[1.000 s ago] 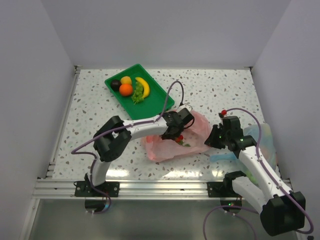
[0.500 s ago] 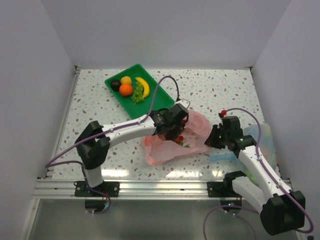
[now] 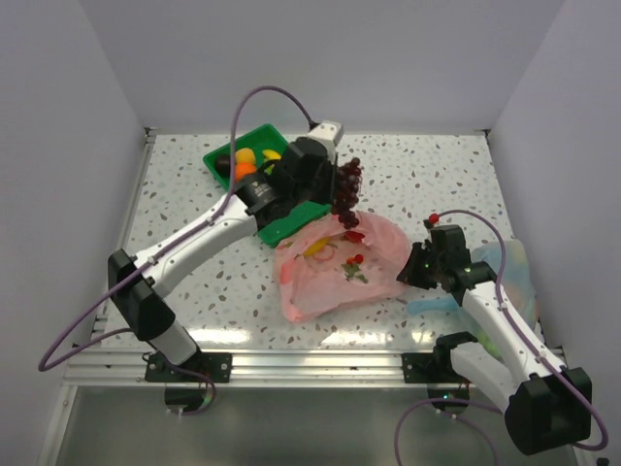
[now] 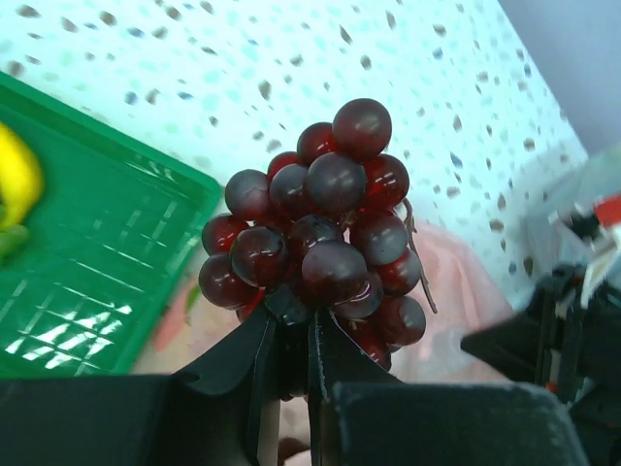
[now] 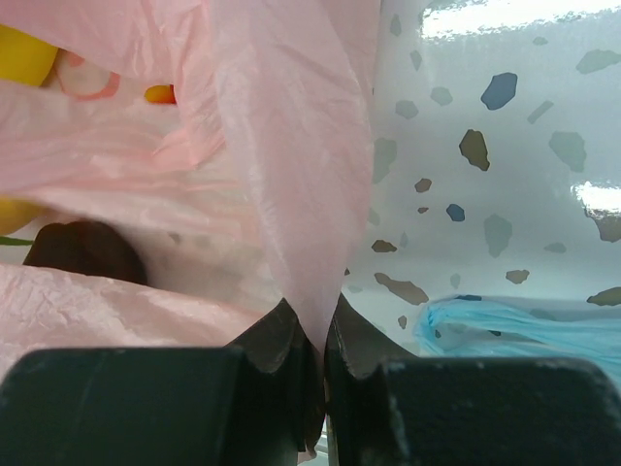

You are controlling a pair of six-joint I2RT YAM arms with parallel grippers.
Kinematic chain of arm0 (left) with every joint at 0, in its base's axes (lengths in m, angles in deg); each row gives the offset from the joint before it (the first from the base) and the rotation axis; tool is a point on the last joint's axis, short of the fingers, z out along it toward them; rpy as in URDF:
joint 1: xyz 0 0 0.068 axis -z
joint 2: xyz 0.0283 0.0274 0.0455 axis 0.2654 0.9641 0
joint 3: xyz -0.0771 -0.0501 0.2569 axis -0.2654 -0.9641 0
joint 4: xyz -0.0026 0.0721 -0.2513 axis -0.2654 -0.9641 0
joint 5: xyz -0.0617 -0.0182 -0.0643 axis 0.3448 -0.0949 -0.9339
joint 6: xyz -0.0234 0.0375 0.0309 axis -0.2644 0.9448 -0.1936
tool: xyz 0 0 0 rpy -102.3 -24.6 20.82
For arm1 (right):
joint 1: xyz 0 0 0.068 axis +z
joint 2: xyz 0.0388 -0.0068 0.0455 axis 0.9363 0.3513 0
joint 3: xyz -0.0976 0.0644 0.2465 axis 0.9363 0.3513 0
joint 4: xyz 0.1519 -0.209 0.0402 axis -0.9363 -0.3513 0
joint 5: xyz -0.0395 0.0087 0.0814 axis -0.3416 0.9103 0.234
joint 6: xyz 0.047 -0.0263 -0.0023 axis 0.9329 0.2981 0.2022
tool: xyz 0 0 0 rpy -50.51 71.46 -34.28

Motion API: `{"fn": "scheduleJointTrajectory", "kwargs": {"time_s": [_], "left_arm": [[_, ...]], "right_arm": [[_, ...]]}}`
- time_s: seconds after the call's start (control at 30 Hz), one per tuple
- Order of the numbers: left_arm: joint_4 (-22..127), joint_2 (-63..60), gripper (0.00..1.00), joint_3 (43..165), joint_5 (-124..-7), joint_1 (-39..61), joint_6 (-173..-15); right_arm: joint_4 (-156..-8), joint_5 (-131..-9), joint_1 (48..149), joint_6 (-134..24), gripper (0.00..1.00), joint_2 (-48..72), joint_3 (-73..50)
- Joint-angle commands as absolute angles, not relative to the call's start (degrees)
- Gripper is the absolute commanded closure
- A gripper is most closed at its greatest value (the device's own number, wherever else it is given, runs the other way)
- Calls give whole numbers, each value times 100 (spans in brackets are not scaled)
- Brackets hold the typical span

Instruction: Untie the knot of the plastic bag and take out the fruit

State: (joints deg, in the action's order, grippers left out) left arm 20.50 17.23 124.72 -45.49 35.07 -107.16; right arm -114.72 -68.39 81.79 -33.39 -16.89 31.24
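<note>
While the right gripper (image 5: 325, 330) pinches the bag (image 5: 281, 175) edge, the left gripper (image 4: 296, 340) is clamped on grapes (image 4: 325, 252) above it; next, probably: lower into tray (image 4: 97, 282), let go.

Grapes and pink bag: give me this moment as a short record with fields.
left claw: shut on the grapes, held up between green tray and bag
right claw: shut on the pink bag at its edge
inside bag: yellow piece, small red pieces
tray contents: some fruit, partly hidden by the left arm
</note>
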Motion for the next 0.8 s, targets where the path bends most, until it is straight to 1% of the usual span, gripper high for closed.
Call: {"fn": "scheduleJointTrajectory", "kwargs": {"time_s": [0.0, 0.1, 0.27, 0.4, 0.47, 0.6, 0.63, 0.67, 0.7, 0.77], "left_arm": [[2013, 1284, 100, 12986, -4842, 2822, -10629], [2084, 1187, 100, 13065, -4555, 2506, -10411], [1996, 1485, 100, 12987, -4017, 1767, -10348], [2039, 1967, 100, 12828, -3999, 1012, -10462], [2188, 2162, 100, 12671, -4017, 835, -10436], [2540, 2698, 86, 12599, -4078, 492, -10331], [2532, 2890, 77, 12626, -4043, 448, -10296], [2515, 2962, 70, 12713, -4043, 395, -10278], [2497, 3058, 52, 12749, -4034, 377, -10217], [2506, 3042, 29, 12767, -4043, 377, -10172]], "right_arm": [[-11377, -6938, 8183, -3398, 89, -1707, 3083], [-11377, -6938, 8191, -3389, 89, -1715, 3083], [-11368, -6921, 8191, -3398, 89, -1672, 3075], [-11394, -6938, 8191, -3398, 89, -1689, 3066], [-11394, -6938, 8183, -3398, 89, -1689, 3075], [-11368, -6921, 8183, -3398, 89, -1663, 3066], [-11376, -6921, 8182, -3398, 89, -1654, 3057], [-11385, -6929, 8191, -3415, 89, -1663, 3048], [-11394, -6938, 8183, -3424, 89, -1680, 3040], [-11403, -6964, 8191, -3442, 89, -1698, 3040]]}}
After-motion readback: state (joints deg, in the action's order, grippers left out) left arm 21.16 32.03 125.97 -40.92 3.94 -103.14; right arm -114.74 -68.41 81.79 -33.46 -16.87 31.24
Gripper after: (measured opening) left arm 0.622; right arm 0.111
